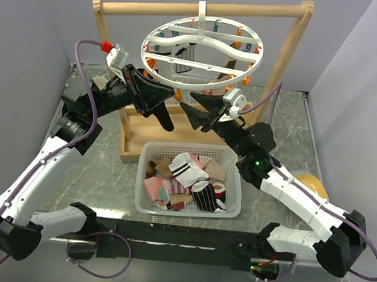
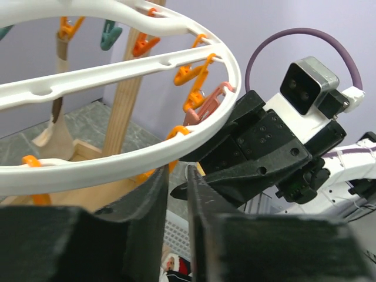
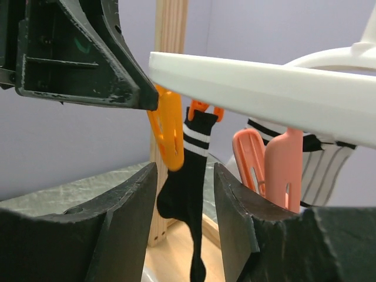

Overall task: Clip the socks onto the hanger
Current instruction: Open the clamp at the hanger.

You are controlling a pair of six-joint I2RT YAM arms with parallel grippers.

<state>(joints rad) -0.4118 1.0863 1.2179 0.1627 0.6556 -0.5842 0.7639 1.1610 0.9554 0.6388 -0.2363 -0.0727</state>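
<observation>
A robotics lab cell — plain lilac walls (image 1: 25,20), two arms (image 1: 34,178) bolted to table (image 1: 292,125)

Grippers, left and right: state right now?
Left gripper: open by a narrow gap, nothing between the fingers.
Right gripper: open, holding nothing; a clipped black striped sock hangs beyond the gap.

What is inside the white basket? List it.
The white basket holds a loose heap of socks: a black-and-white striped sock on top, a pink sock and a brown sock beside it. Whatever lies under the heap is covered.
</observation>
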